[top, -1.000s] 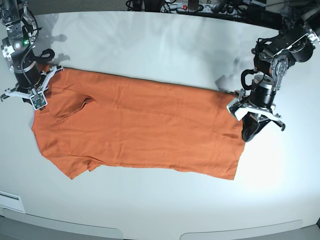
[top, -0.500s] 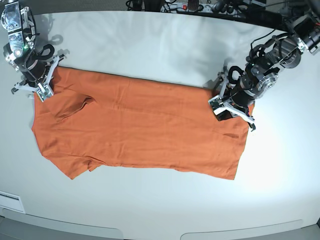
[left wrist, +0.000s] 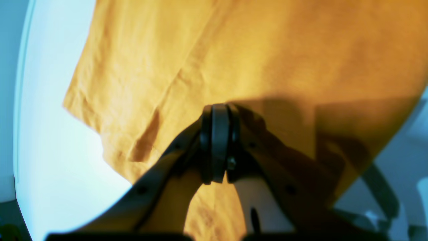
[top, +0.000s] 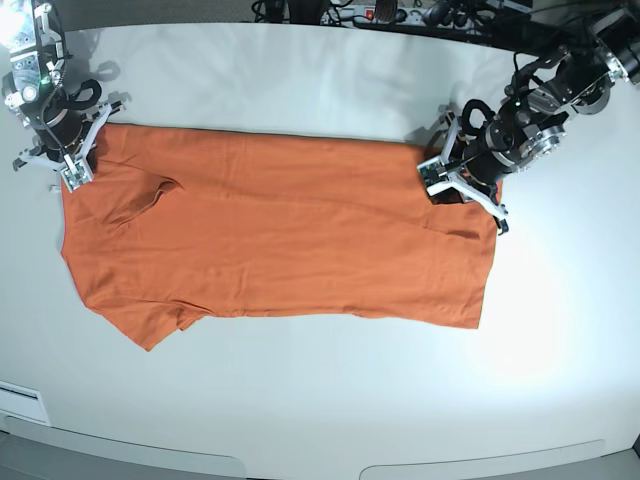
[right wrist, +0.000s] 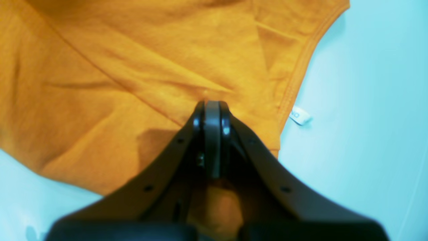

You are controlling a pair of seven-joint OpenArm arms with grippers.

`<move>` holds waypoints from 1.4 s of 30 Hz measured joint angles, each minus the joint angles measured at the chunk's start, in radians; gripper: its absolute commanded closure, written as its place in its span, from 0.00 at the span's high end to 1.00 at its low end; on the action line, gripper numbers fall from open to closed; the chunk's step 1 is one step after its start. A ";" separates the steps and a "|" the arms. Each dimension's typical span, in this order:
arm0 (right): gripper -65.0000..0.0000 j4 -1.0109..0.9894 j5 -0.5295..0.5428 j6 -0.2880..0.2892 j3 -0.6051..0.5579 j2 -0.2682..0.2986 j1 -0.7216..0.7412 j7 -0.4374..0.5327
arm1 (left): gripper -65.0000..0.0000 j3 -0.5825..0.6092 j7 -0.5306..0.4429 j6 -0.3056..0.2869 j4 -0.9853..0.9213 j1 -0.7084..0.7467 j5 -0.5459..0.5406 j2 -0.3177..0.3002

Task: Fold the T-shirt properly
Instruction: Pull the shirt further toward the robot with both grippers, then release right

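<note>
- Across the middle of the base frame, the T-shirt lies flat on the white table, its far edge now drawn higher and straighter than a second ago, a sign the cloth is being pulled taut before a fold.
- At right, the left gripper, jaws together, has swung in from off the hem onto the shirt's corner; whether cloth is pinched cannot be told.
- At upper left, the right gripper, pads pressed together, has shifted upward at the collar end, near the white tag.
</note>
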 measured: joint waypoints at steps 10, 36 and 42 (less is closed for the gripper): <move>0.00 0.051 -0.023 -0.076 0.010 0.009 -0.153 0.051 | 0.00 -0.001 0.029 0.023 0.133 0.143 0.090 -0.071; 0.00 0.288 -0.290 -0.323 -0.011 -0.003 -0.409 -0.217 | 0.00 0.013 0.212 0.222 0.368 0.236 0.216 -0.154; 0.01 0.372 -0.409 -0.378 -0.013 -0.005 -0.411 -0.217 | 0.00 0.013 0.231 0.318 0.412 0.237 0.309 -0.154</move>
